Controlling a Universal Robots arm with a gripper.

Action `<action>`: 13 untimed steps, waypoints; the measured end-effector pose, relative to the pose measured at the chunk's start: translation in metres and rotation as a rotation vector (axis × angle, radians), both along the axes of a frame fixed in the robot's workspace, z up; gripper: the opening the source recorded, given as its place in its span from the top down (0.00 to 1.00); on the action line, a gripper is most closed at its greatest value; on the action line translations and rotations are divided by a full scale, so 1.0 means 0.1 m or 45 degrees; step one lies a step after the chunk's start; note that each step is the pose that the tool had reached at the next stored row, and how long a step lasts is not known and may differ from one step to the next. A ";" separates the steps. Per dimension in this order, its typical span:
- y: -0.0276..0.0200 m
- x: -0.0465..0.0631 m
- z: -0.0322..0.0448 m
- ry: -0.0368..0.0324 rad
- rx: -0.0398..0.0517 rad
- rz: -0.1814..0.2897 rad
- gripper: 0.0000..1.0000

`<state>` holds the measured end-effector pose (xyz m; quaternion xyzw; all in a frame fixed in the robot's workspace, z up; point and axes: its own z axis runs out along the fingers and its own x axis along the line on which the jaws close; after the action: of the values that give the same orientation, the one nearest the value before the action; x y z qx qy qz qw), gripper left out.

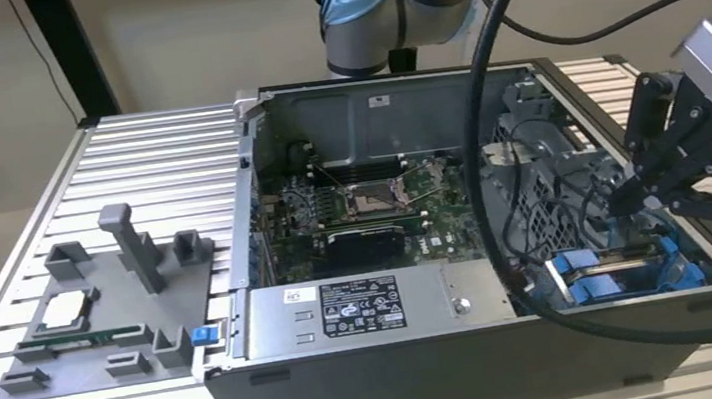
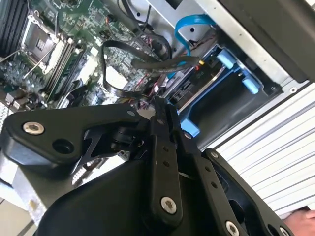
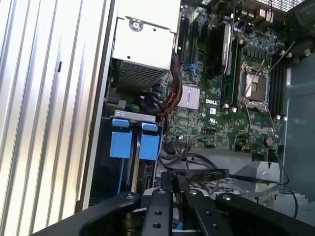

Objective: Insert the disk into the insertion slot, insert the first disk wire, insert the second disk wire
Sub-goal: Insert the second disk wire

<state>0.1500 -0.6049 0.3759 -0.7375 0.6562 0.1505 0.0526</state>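
One gripper, fingers pressed together, tips pinching the end of a flat black wire. The second wrist view shows that wire looping over the motherboard and running right to the fingertips; the exterior view gives a dark tangle of cables at that spot. The gripper hangs inside the open computer case, at the exterior view's right, just above the insertion slot. The disk sits in that slot in the near corner of the case, its carrier bright blue. The first wrist view shows two blue tabs side by side at the carrier's end, beside the grey power-supply box. The second wrist view adds a blue cable arching just beyond the carrier, and a person's fingertip over the slats. The exterior view alone takes in the grey fixture on the slatted table, well apart at the exterior view's left.
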 end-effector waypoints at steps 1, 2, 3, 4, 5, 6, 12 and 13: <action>0.000 -0.03 0.003 -0.0016 0.000 0.000 1.00; 0.000 -0.05 0.005 -0.0030 0.000 0.000 1.00; 0.000 -0.06 0.006 -0.0037 0.000 0.000 1.00; 0.000 -0.07 0.005 -0.0038 0.000 0.000 1.00; 0.000 -0.07 0.005 -0.0037 0.000 0.000 1.00; 0.000 -0.07 0.005 -0.0037 0.000 0.000 1.00; 0.000 -0.07 0.006 -0.0037 0.000 0.000 1.00; 0.001 -0.07 0.005 -0.0039 -0.003 0.000 1.00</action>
<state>0.1430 -0.6048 0.3764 -0.7378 0.6563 0.1486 0.0526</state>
